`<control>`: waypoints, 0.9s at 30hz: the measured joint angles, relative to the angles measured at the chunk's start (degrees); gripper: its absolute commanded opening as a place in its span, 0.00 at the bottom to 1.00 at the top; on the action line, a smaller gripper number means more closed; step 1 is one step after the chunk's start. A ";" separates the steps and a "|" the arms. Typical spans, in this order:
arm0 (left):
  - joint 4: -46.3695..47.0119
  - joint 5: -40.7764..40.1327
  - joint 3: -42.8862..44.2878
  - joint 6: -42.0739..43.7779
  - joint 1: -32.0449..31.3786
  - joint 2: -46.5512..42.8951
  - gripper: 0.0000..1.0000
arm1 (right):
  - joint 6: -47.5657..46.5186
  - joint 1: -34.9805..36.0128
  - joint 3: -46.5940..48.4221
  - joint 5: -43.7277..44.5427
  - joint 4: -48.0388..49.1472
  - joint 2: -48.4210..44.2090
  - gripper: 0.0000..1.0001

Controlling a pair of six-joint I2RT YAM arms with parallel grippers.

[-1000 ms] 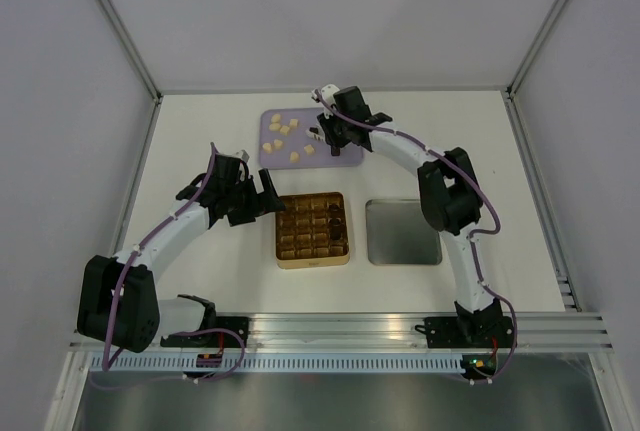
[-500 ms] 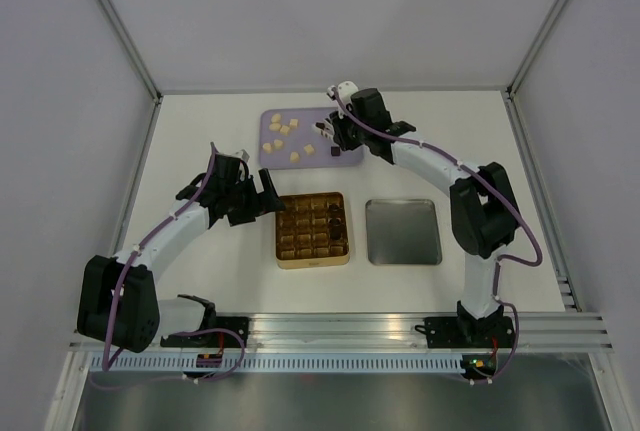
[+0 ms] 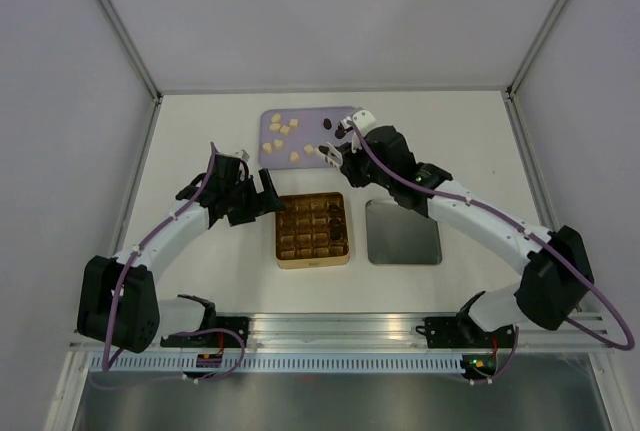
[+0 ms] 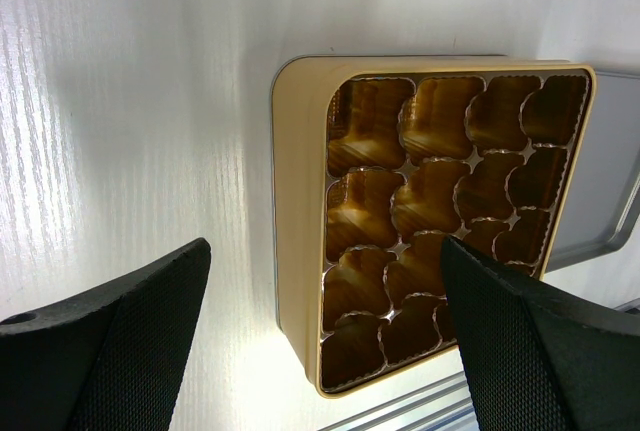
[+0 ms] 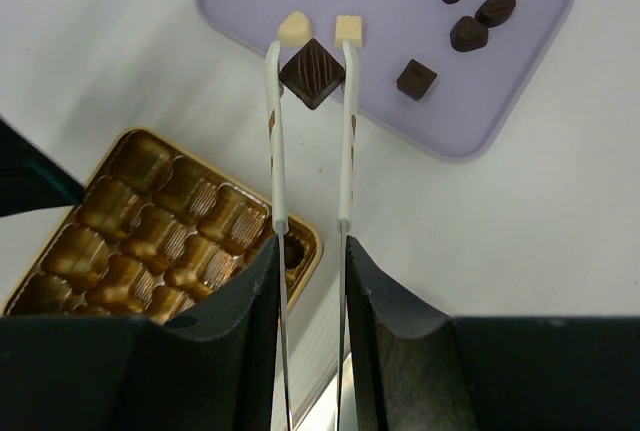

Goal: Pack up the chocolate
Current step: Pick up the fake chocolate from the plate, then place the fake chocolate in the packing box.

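My right gripper (image 5: pixel 311 251) is shut on metal tweezers (image 5: pixel 343 151). Their white tips pinch a dark square chocolate (image 5: pixel 312 73) in the air, over the near edge of the lilac tray (image 5: pixel 380 1). Other dark pieces (image 5: pixel 467 33) and cream pieces (image 5: pixel 294 27) lie on that tray. The gold gridded tin (image 5: pixel 160 221) is below left of the tweezers, with dark pieces (image 5: pixel 295 251) in its right column. My left gripper (image 4: pixel 325 261) hangs open above the tin's (image 4: pixel 298 211) far-left corner, and nothing is between its fingers. From above, the right gripper (image 3: pixel 350 146) is at the tray's (image 3: pixel 310 121) right end.
A silver lid (image 3: pixel 403 233) lies flat to the right of the tin (image 3: pixel 312 262). Cream pieces (image 3: pixel 283 131) are scattered on the tray's left half. An aluminium rail (image 3: pixel 340 326) runs along the table's near edge.
My right arm has swung right and drawn back from over the tray toward the tin, carrying the dark piece in the tweezers. The left arm has not moved.
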 measured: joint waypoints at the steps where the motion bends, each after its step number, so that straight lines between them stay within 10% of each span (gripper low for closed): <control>1: 0.00 0.00 0.00 0.00 0.00 -0.04 1.00 | 0.66 0.92 -1.22 0.48 -0.35 -2.34 0.08; 27: 4.55 6.38 0.57 -0.02 -1.40 5.03 1.00 | 9.03 7.89 -16.63 -10.75 -22.51 -24.96 0.11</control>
